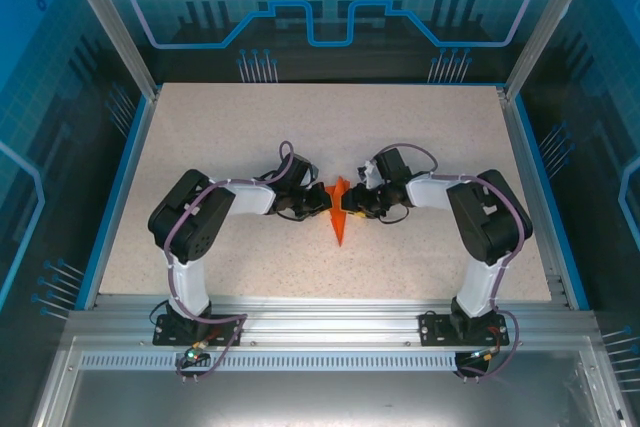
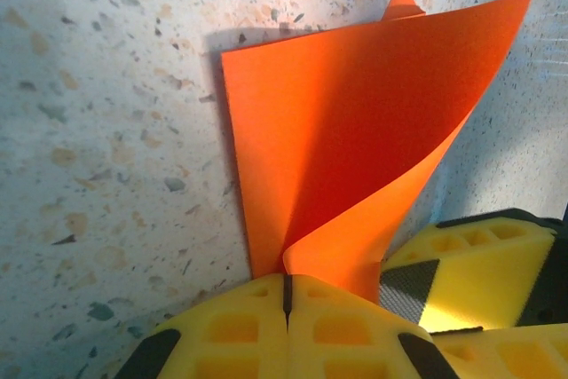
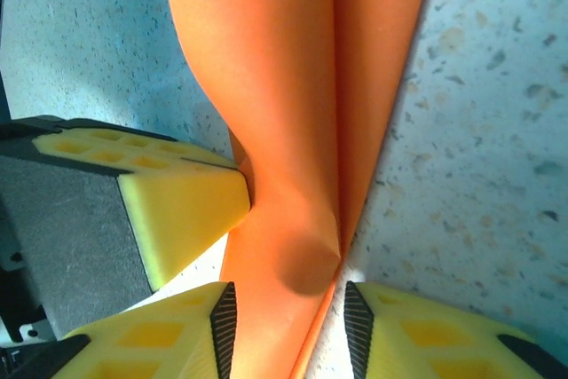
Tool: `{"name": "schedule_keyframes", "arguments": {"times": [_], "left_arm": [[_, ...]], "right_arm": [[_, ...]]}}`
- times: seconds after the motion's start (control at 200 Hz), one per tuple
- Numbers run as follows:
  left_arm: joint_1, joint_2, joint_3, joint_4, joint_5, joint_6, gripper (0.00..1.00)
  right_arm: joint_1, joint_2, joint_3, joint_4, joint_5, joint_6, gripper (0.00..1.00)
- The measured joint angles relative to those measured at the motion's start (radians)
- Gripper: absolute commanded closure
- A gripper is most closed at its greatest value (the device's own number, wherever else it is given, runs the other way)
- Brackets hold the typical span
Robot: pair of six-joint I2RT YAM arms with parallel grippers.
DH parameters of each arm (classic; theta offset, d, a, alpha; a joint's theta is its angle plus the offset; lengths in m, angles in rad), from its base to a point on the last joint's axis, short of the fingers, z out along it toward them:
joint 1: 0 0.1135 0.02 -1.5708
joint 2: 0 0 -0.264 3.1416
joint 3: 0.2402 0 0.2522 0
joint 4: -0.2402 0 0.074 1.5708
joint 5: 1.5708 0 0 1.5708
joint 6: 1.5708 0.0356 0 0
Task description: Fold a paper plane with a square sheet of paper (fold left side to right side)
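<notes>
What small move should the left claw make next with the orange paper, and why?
The left claw is shut on the lifted, curling edge of the thin orange-red paper sheet; the right claw straddles it, jaws apart. So probably hold that edge still while the right claw closes on the paper.

The paper plane (image 1: 340, 227) is orange-red, the table (image 1: 200, 137) speckled beige (blue-edged).

surface: speckled beige table (image 1: 210, 137) | on it: paper plane (image 1: 340, 219), orange, centre, tip toward near edge
</notes>
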Motion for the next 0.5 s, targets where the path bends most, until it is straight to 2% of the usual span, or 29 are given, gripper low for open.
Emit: {"name": "schedule_keyframes", "arguments": {"times": [0.275, 0.5], "left_arm": [[0.000, 0.001, 0.000, 0.000, 0.000, 0.000, 0.95], [0.000, 0.001, 0.002, -0.001, 0.000, 0.000, 0.96]], "right_arm": [[0.018, -0.126, -0.083, 0.030, -0.039, 0.035, 0.67], [0.087, -0.134, -0.120, 0.069, -0.078, 0.099, 0.67]]}}
